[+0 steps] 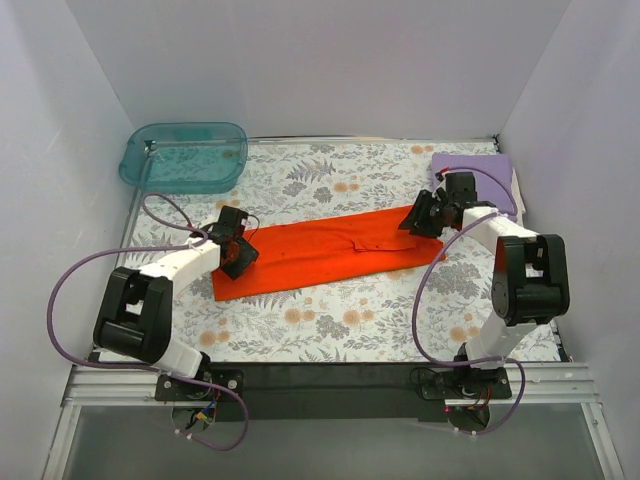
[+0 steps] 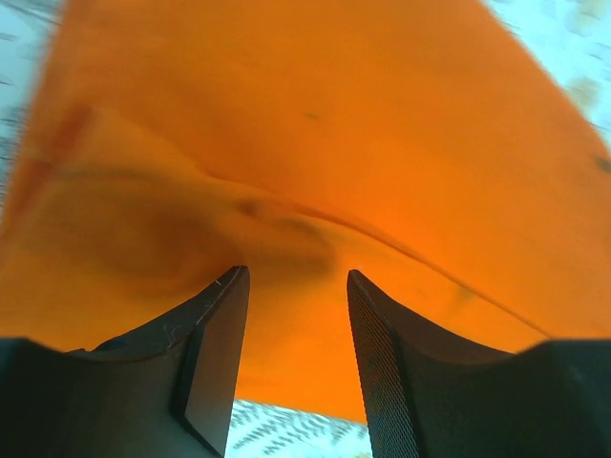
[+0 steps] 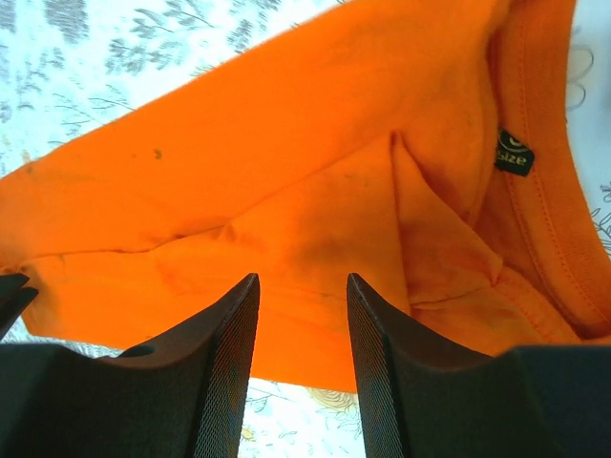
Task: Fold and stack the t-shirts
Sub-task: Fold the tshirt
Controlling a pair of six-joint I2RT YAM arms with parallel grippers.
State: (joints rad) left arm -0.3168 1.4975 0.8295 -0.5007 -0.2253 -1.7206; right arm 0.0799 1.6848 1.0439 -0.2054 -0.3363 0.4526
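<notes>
The orange t-shirt lies as a long, narrow band, apparently folded lengthwise, stretched between the two arms. One end sits right under the left end effector, and its collar end, label showing, sits under the right end effector. Both end effectors stand with fingers moderately apart and hold nothing; through each gap only the cloth below shows.

The lavender t-shirt rests just beyond the right end effector, toward the far corner, as a flat square that looks already folded. I judge the task roughly half done. One shirt seems finished, while the orange one needs folding across and then stacking with the lavender one.

A teal tub sits well beyond the left end effector. The counter carries a floral-print cover, and plain white walls close it in on three sides.
</notes>
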